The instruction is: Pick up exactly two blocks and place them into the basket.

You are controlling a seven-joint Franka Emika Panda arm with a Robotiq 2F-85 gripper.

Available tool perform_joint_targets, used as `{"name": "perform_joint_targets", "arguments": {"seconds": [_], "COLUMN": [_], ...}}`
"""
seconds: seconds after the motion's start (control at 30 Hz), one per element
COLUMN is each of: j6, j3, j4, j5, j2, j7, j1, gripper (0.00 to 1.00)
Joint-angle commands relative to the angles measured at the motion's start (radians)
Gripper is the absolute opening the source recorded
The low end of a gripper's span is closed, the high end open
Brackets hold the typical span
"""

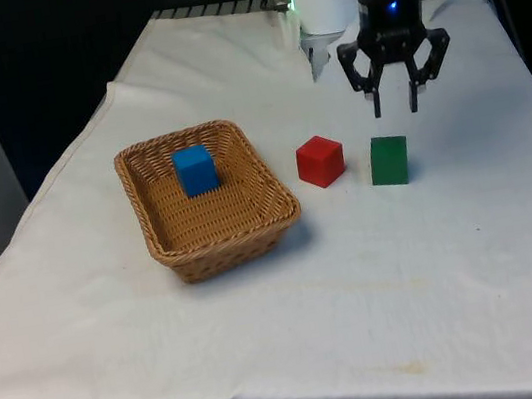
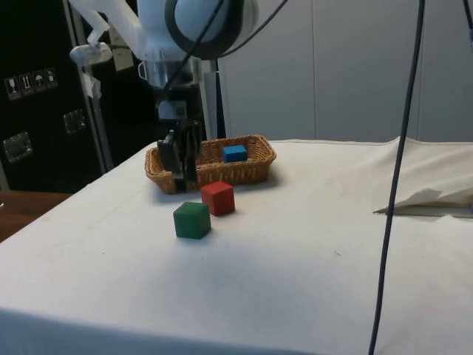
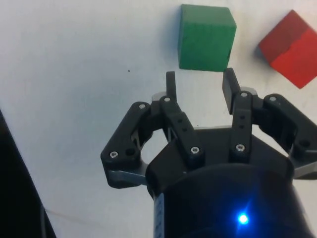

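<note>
Blue block sitting in basket, one more needed; end effector hovering open and empty above table, green block at its 12 o'clock, red block alongside.

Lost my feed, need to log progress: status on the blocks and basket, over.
Gripper open, empty, hovering above table near green block. Blue block in basket; red block on cloth between basket and green. Nothing in the way.

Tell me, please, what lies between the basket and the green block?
The red block sits between the basket and the green block, clearest in the front view.
</note>
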Motion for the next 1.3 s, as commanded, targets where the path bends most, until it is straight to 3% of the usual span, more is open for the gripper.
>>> {"name": "perform_joint_targets", "arguments": {"seconds": [0.0, 0.53, 0.7, 0.73, 0.8, 0.83, 0.87, 1.17, 1.27], "j6": [-0.003, 0.012, 0.011, 0.011, 0.012, 0.011, 0.011, 0.012, 0.036], "j3": [-0.005, 0.006, 0.007, 0.007, 0.007, 0.007, 0.007, 0.007, 0.013], "j4": [0.003, 0.019, 0.019, 0.019, 0.02, 0.02, 0.02, 0.021, 0.034], "j5": [-0.011, 0.002, 0.001, 0.001, 0.001, 0.001, 0.001, 0.001, 0.011], "j2": [0.002, 0.037, 0.038, 0.038, 0.04, 0.038, 0.038, 0.042, 0.089], "j7": [0.015, 0.016, 0.016, 0.016, 0.014, 0.016, 0.016, 0.014, 0.008], "j1": [0.004, 0.001, 0.001, 0.001, 0.0, 0.001, 0.001, 0.0, -0.004], "gripper": [0.0, 0.0, 0.49, 0.68, 0.88, 0.88, 0.97, 1.0, 1.0]}}
